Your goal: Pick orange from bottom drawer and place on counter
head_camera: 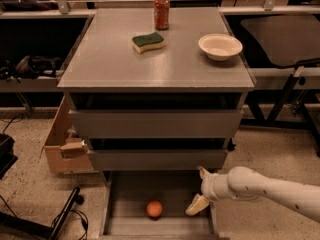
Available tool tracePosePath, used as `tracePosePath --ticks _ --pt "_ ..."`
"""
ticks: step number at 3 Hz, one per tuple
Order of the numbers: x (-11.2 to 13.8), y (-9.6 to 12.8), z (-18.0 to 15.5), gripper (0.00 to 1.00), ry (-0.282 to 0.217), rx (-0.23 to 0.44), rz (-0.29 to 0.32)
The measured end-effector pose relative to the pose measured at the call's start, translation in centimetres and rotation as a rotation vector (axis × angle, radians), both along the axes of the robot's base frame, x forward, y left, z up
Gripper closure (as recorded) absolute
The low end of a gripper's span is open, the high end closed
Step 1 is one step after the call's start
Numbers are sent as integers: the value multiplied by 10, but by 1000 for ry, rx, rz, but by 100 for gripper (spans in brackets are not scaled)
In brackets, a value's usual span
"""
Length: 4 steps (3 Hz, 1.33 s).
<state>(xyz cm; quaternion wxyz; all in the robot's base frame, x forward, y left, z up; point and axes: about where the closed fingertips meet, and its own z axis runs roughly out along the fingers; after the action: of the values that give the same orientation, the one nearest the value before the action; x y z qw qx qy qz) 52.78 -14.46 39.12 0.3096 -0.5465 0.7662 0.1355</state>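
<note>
**me:** While my claw (200,189) hangs wide open just inside the right wall of the bottom drawer (129,196), the orange (154,209) sits loose on the drawer floor to its left, apart from my fingers (197,204).

**drawerfan:** so what's the worry?

**me:** It's round, so a nudge from one finger would probably roll it away. The middle drawer (157,159) overhangs too, so I could clip it lifting out. And the tabletop (150,69) has a sponge (148,41), can (161,12) and bowl (220,46) to dodge.
</note>
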Motion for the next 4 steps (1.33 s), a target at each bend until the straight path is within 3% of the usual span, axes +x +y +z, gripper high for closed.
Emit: tracePosePath --ticks 1,2,4 --pt "9 28 -51 0 27 35 55" --pt "21 65 -131 0 46 138 105" --pt "13 107 -233 0 95 272 134"
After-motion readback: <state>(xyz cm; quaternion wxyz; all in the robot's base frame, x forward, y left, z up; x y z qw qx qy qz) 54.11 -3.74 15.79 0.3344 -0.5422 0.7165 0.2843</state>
